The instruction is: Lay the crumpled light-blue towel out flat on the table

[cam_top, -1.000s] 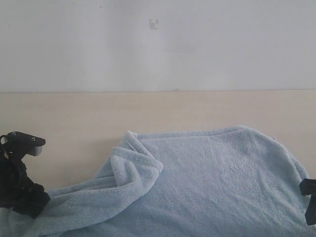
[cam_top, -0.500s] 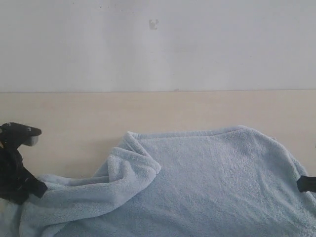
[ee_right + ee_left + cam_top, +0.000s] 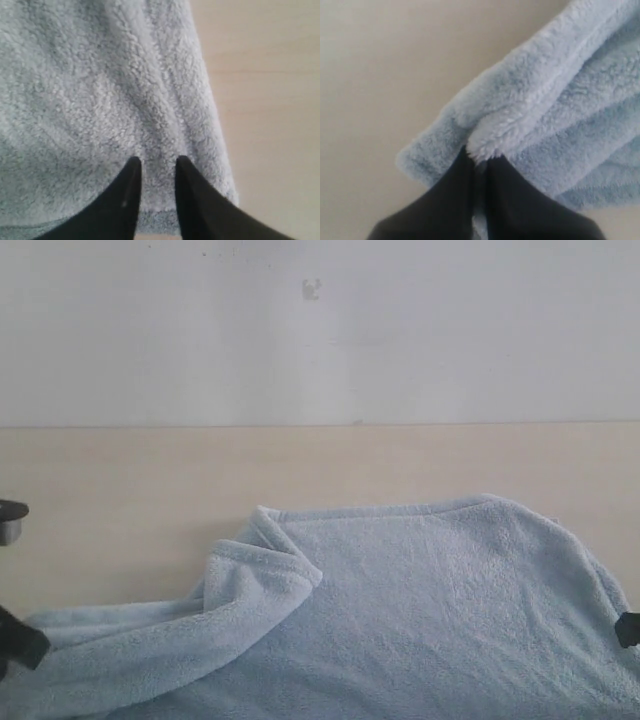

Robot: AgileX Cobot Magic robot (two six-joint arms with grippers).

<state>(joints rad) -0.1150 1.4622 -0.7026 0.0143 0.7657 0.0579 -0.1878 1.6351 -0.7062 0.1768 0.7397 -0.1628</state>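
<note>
Left end effector (image 3: pixel 479 161): two matte black fingers (image 3: pixel 447 200), tapered to points. Right end effector (image 3: pixel 156 162): two matte black fingers, tapered, smooth-faced.

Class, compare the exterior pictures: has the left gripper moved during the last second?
Yes. The left gripper has slid leftward, away from the wall mark, nearly out of view.

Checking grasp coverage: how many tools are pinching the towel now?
1. The left tool clamps a folded edge of the towel; the right tool is open at its opposite edge.
</note>
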